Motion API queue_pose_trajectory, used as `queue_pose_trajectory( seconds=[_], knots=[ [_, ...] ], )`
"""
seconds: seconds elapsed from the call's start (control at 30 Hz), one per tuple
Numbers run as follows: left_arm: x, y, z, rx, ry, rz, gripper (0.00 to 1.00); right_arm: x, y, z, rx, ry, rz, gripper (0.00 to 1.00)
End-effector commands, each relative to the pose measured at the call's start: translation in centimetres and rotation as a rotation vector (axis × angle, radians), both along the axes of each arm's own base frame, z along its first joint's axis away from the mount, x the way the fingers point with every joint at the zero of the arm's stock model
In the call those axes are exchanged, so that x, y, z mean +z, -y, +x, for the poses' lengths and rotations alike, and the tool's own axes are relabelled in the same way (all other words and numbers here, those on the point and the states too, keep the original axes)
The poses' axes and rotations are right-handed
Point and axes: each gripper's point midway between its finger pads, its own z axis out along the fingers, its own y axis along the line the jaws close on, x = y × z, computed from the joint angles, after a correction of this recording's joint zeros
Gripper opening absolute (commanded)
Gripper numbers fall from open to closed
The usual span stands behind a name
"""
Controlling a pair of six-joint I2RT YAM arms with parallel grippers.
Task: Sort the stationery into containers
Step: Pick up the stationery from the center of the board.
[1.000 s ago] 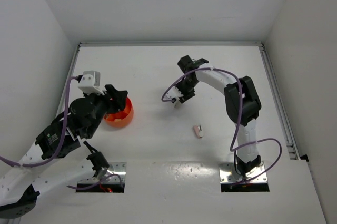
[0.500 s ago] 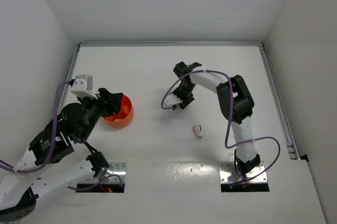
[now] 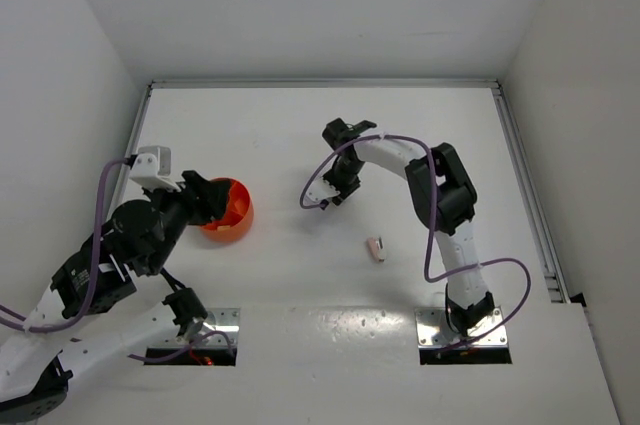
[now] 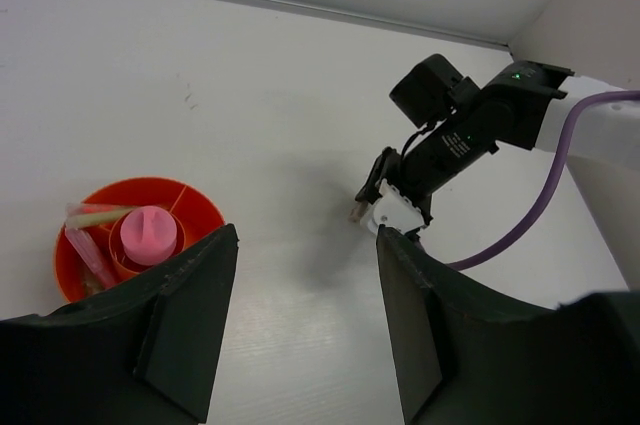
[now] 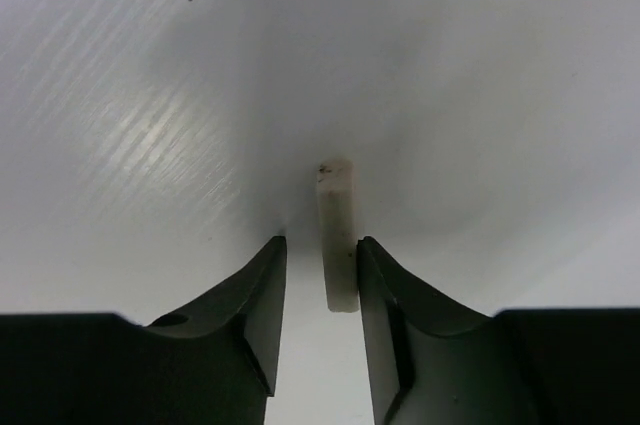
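Closing my right fingers around the end of a beige stick (image 5: 338, 245) on the worktop (image 3: 300, 125). Risk: it slips or swings out in transit, if the grip is off-centre and thin. Left fingers (image 4: 300, 325) spread, empty, beside the orange bowl (image 3: 228, 207). Count: one bowl, one pink piece (image 3: 376, 248) loose on worktop, one stick between my right fingers; bowl contents unclear beyond a few.

orange bowl (image 3: 228, 213) partly hidden by left arm, beige piece (image 5: 338, 247) end between claw fingers
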Motion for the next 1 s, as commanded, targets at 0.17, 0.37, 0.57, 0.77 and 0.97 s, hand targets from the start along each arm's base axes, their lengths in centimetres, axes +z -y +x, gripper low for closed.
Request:
queue_pose_trajectory(
  seconds=[0.17, 0.37, 0.57, 0.77, 0.97],
  knots=[
    [0.1, 0.0, -0.5, -0.017, 0.003, -0.027, 0.63, -2.1, -1.4, -0.9, -0.072, -0.045, -0.021, 0.00],
    [0.5, -1.7, -0.6, 0.050, 0.015, -0.033, 0.63, 5.6, -6.4, -3.0, -0.220, -0.104, 0.192, 0.00],
    [0.5, -4.0, -1.0, 0.137, 0.038, -0.089, 0.63, 15.7, -13.2, -7.4, -0.485, -0.184, 0.405, 0.00],
    [-0.1, -3.9, -1.0, 0.138, 0.026, -0.073, 0.63, 19.0, -17.2, -10.4, -0.598, -0.336, 0.409, 0.00],
    [-1.1, -4.2, -0.8, 0.160, 0.024, -0.050, 0.63, 19.2, -21.1, -12.1, -0.605, -0.410, 0.463, 0.00]
  ],
)
